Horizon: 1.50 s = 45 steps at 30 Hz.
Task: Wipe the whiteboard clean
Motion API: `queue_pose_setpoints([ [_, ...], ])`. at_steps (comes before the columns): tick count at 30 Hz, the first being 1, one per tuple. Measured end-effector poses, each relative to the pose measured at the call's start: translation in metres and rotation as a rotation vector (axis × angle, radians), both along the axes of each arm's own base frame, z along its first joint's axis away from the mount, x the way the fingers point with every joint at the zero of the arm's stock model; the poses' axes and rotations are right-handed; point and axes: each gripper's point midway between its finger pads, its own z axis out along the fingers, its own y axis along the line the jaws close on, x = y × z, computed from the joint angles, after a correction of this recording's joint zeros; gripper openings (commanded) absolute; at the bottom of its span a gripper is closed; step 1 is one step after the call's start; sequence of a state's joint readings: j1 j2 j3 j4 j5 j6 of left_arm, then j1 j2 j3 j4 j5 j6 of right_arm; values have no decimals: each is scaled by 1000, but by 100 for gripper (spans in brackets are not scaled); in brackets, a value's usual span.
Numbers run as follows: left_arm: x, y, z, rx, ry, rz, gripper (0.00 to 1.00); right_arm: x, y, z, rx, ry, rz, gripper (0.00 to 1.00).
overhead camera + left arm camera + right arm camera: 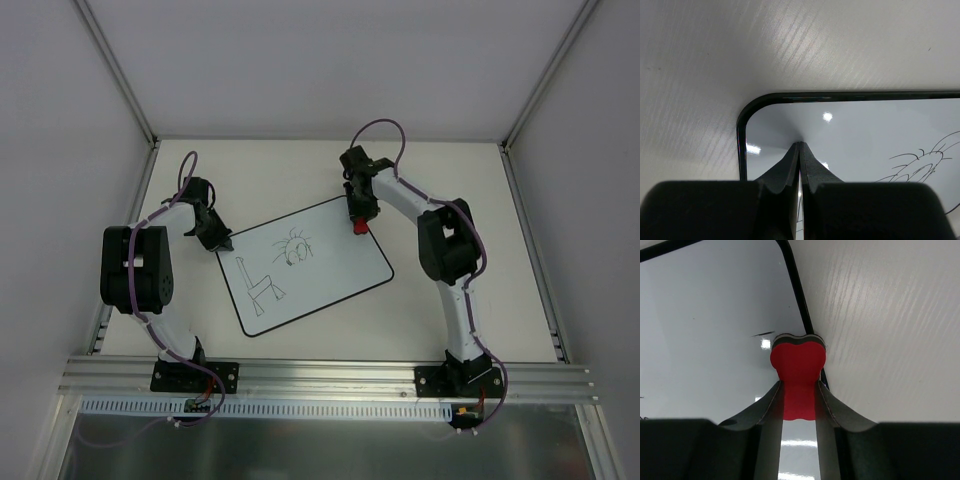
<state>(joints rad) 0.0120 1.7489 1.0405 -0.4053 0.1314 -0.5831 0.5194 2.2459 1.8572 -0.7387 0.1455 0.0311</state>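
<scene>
Whiteboard [330,270] mid-frame. Left gripper [799,146] fingers together on its upper-left corner. Right gripper [799,387] clamps red eraser [798,360] at its upper-right edge.

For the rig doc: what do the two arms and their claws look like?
The left arm and right arm match: white links, black joint housings, a purple cable looped along each. The left claw and right claw are black, each with two tapered fingers.
</scene>
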Motion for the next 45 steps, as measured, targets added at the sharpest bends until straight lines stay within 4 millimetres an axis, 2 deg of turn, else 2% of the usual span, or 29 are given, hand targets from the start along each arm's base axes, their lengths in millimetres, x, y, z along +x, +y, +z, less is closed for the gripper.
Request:
queue_pose_setpoints([
  [8, 0, 0, 0, 0, 0, 0, 0, 1, 0, 1, -2, -22, 14, 15],
  [19, 0, 0, 0, 3, -1, -9, 0, 41, 25, 2, 31, -82, 51, 11],
  [25, 0, 1, 0, 6, -2, -18, 0, 49, 40, 3, 40, -79, 125, 6],
  [30, 0, 1, 0, 6, -3, -20, 0, 34, 63, 2, 67, -57, 224, 6],
  [38, -1, 1, 0, 7, -2, -21, 0, -3, 110, 2, 126, -6, 368, 5],
  [41, -1, 1, 0, 7, -2, -21, 0, -10, 117, 1, 133, 2, 384, 4],
  [45, 0, 1, 0, 7, -4, -21, 0, -13, 117, 1, 142, 0, 369, 4],
])
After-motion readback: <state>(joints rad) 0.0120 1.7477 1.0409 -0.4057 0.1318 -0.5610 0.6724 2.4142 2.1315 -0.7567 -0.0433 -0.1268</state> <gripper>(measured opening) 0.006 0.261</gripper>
